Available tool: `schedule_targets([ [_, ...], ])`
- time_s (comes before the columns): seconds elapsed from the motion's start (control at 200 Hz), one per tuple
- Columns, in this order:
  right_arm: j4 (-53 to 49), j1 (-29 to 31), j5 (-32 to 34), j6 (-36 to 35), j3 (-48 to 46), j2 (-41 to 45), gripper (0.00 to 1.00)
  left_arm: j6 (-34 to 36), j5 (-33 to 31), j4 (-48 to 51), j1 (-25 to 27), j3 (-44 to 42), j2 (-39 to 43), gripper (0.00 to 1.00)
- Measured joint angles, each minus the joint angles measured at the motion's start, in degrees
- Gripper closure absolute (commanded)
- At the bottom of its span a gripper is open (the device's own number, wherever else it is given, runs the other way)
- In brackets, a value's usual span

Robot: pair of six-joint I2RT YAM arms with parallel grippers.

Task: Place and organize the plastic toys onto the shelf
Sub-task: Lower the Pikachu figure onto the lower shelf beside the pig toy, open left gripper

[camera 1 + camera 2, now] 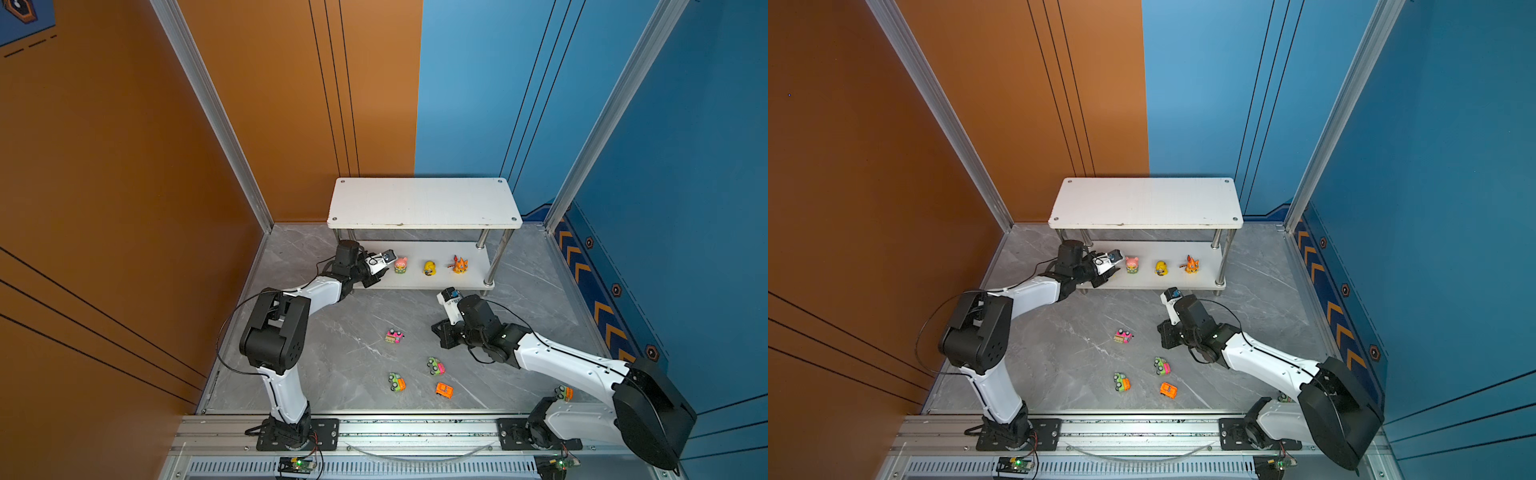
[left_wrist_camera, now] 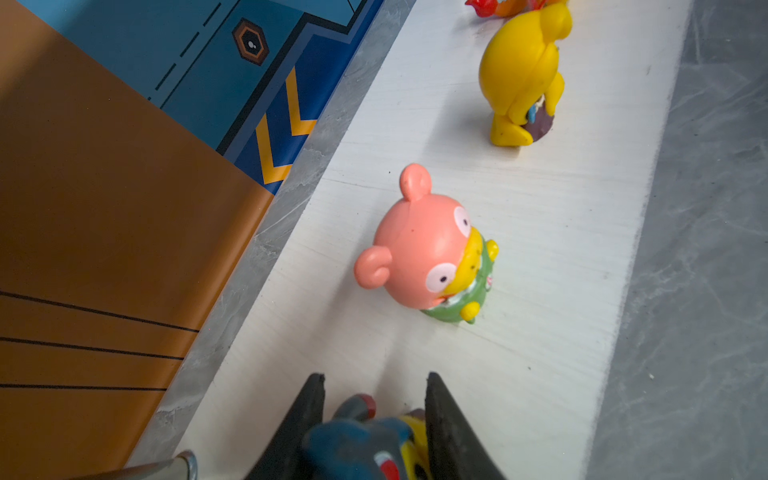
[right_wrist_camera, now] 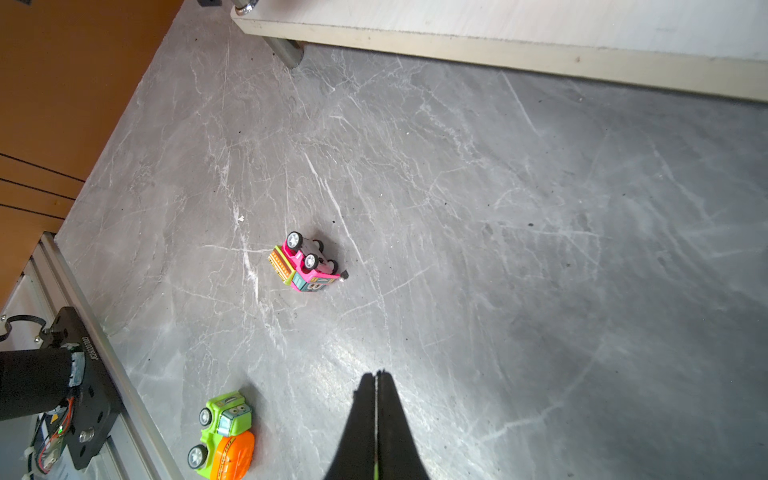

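Observation:
The shelf [image 1: 424,203] stands at the back. On its lower board [image 2: 540,249] stand a pink figurine [image 1: 400,265] [image 2: 419,253], a yellow one [image 1: 429,268] [image 2: 519,70] and an orange one [image 1: 459,264]. My left gripper [image 1: 380,276] [image 2: 374,376] is low over the board's left end, partly open around a blue, yellow and red figurine [image 2: 357,444] just short of the pink one. My right gripper [image 1: 438,332] [image 3: 376,374] hangs shut and empty above the floor. Nearby, a pink car [image 1: 394,336] [image 3: 305,264] lies wheels up and a green-orange car [image 1: 397,382] [image 3: 224,436] lies on its side.
A green-pink car [image 1: 435,366] and an orange car [image 1: 444,390] sit on the grey floor in front. Another green-orange car [image 1: 564,392] shows beside the right arm's base. Chrome legs [image 1: 500,253] hold the top board. Orange and blue walls enclose the cell.

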State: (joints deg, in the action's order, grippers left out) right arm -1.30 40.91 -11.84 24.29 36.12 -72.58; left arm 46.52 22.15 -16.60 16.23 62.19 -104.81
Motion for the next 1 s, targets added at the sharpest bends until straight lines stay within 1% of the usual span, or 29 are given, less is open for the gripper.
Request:
schedule_targets([
  [0.295,0.0,0.0,0.0,0.02,0.0,0.0,0.93,-0.5,0.0,-0.37,0.0,0.22,0.0,0.41],
  [0.471,0.0,0.0,0.0,0.04,0.0,-0.04,0.93,-0.9,0.0,-0.37,0.24,0.22,0.0,0.43],
  [0.716,0.04,0.0,-0.15,0.22,0.0,-1.33,0.93,-1.14,0.0,-0.35,0.83,0.22,0.35,0.42],
  [0.996,0.98,0.02,-0.48,0.68,0.0,-1.57,0.93,-1.55,0.0,-0.37,2.21,0.2,4.74,0.42],
])
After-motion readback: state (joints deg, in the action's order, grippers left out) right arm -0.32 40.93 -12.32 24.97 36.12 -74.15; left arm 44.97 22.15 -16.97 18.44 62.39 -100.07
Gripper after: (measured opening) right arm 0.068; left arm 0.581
